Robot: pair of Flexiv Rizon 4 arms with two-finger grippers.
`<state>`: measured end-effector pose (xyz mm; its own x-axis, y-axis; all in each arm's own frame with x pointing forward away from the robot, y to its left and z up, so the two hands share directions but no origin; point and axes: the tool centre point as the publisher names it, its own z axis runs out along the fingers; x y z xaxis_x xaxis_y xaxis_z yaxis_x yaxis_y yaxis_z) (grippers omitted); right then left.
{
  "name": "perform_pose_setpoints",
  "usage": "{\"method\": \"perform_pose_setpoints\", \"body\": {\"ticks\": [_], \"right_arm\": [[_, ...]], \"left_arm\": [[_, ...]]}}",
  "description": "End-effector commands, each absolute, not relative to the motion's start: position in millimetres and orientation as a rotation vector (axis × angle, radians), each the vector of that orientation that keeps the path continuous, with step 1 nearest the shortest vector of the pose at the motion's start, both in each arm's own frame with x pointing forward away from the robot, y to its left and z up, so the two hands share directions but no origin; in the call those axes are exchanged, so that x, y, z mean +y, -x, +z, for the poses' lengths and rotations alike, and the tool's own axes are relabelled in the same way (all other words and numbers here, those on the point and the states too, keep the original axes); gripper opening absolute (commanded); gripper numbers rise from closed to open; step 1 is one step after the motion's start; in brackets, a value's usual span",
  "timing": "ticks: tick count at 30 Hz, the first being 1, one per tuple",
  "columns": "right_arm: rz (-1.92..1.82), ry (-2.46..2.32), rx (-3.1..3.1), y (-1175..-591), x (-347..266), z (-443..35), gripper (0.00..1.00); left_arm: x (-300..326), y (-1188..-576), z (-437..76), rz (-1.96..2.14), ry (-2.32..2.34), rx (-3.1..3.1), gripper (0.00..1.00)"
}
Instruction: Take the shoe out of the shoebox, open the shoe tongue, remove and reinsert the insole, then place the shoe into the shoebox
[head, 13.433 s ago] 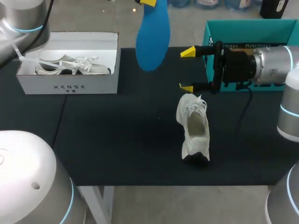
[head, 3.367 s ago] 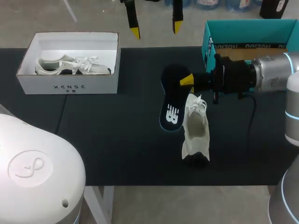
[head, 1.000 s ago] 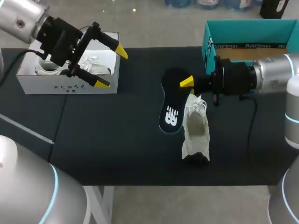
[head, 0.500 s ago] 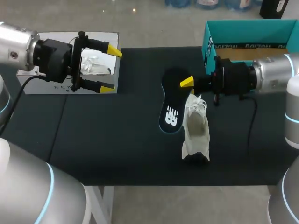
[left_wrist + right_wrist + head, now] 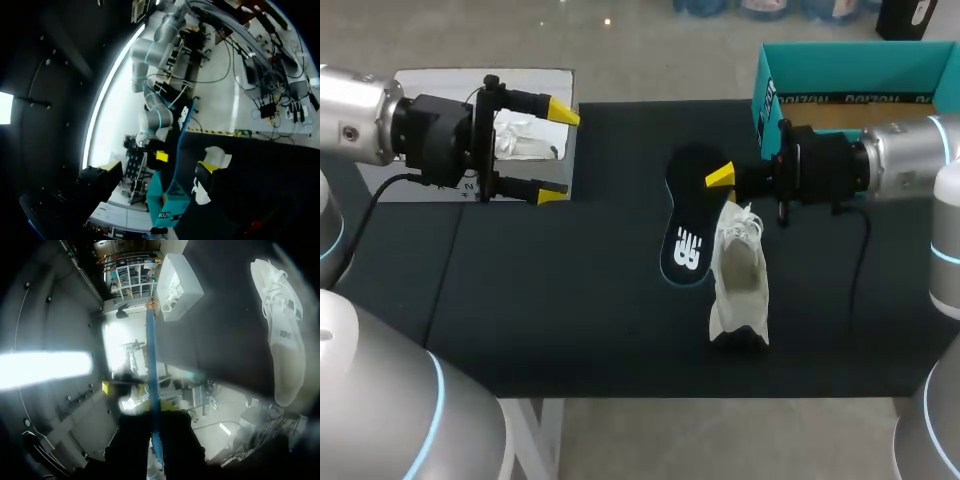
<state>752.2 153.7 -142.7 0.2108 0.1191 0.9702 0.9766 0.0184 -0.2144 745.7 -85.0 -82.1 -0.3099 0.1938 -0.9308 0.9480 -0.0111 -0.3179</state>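
White shoe [image 5: 738, 280] lies lengthwise near-to-far, toe pointing away.

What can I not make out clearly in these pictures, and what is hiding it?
- Head view: the left arm covers most of the white box; its contents barely show.
- Head view: the insole hides one of the right jaws.
- Head view: the teal box is cut off by the edge; the right arm covers part of its inside.
- Right wrist view: the insole is edge-on, the jaws dark and blurred.
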Motion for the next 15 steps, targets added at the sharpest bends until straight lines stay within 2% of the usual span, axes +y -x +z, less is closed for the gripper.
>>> {"method": "perform_pose_setpoints", "body": {"ticks": [1, 15], "right_arm": [[-0.967, 1.367, -1.147, -752, 154, -142, 0.0], [-0.967, 1.367, -1.147, -752, 154, -142, 0.0]], "left_arm": [[-118, -751, -94, -1.405, -1.204, 1.458, 1.0], [-174, -757, -114, -1.405, -1.257, 1.349, 1.0]]}}
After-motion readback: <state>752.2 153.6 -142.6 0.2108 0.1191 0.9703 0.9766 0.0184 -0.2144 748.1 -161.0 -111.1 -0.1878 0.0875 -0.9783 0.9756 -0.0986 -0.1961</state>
